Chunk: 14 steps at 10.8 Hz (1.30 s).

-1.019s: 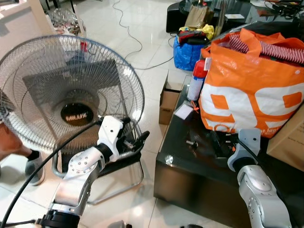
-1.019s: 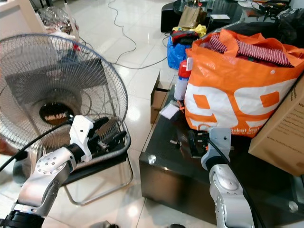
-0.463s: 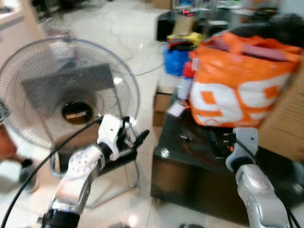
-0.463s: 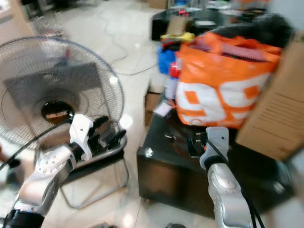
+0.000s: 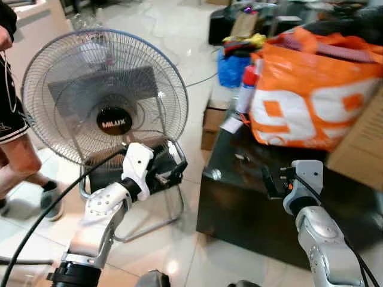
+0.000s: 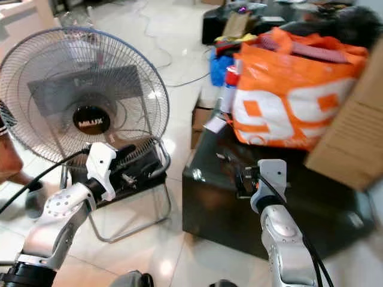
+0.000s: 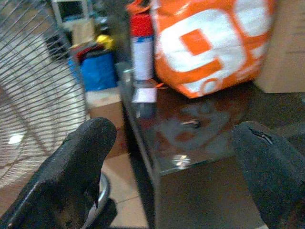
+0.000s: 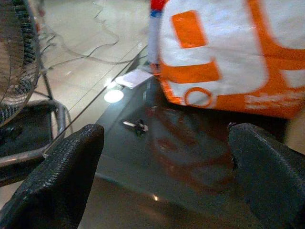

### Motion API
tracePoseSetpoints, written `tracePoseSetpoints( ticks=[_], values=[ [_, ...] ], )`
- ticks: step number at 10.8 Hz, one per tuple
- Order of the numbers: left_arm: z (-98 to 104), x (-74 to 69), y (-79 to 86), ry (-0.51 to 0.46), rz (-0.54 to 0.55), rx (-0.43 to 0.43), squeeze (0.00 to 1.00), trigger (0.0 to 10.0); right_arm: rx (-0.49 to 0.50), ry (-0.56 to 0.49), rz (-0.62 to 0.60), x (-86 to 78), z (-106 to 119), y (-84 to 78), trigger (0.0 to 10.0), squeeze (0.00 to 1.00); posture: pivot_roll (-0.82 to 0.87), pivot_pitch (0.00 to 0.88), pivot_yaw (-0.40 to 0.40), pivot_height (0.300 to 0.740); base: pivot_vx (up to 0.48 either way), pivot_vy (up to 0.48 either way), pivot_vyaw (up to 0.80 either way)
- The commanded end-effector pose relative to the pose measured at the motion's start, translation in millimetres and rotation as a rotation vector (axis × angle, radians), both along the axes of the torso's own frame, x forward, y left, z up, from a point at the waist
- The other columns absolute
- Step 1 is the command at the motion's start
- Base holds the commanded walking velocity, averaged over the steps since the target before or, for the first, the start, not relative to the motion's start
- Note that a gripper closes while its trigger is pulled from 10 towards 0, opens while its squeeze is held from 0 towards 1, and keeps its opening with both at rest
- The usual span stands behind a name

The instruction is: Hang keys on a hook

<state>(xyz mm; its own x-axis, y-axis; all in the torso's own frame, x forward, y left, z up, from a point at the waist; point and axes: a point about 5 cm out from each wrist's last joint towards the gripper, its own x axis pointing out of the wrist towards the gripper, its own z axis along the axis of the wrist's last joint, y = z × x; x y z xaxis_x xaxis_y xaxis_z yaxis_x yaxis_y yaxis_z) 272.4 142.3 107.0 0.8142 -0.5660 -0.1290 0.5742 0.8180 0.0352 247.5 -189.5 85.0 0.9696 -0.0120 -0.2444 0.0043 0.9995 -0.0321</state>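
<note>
A small key (image 8: 136,126) with a dark head lies on the glossy black table (image 5: 239,197), in front of the orange bag; it also appears in the left wrist view as the key (image 7: 192,123). My left gripper (image 5: 170,170) is raised in front of the fan's base, left of the table, open and holding nothing. Over the table's near edge my right gripper (image 5: 270,179) is open too, with its wide-apart fingers (image 8: 66,176) short of the key.
A large standing fan (image 5: 108,95) on a metal frame stands at the left. An orange bag (image 5: 311,101), a spray can (image 5: 245,89) and a cardboard box (image 5: 359,149) crowd the table. A person's leg (image 5: 24,161) is at the far left. Cables cross the tiled floor.
The camera has swung left, so the fan sits more central and a person's leg shows. Both arms hold much the same pose.
</note>
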Motion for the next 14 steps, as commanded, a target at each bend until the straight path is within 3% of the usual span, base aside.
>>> tracePoseSetpoints(
  ticks=[1, 6, 14],
  values=[
    [1.4, 2.0, 0.2, -0.009, 0.011, 0.01, 0.0, 10.0, -0.006, 0.0, -0.013, -0.6, 0.3, -3.9, 10.0, 0.0, -0.07, 0.0, 0.017, 0.74, 0.0, 0.0, 0.0],
    [2.3, 5.5, 0.6, -0.045, 0.053, 0.006, 0.0, 10.0, -0.007, -0.006, -0.008, 1.4, 1.3, -3.3, 10.0, 0.0, -0.07, 0.0, 0.015, 0.74, 0.0, 0.0, 0.0],
    [1.8, 6.0, -0.1, -0.043, 0.045, -0.006, 0.0, 10.0, 0.002, -0.002, 0.002, 0.7, 0.7, -2.1, 10.0, 0.0, -0.07, 0.0, 0.011, 0.74, 0.293, 0.0, 0.0]
  ],
)
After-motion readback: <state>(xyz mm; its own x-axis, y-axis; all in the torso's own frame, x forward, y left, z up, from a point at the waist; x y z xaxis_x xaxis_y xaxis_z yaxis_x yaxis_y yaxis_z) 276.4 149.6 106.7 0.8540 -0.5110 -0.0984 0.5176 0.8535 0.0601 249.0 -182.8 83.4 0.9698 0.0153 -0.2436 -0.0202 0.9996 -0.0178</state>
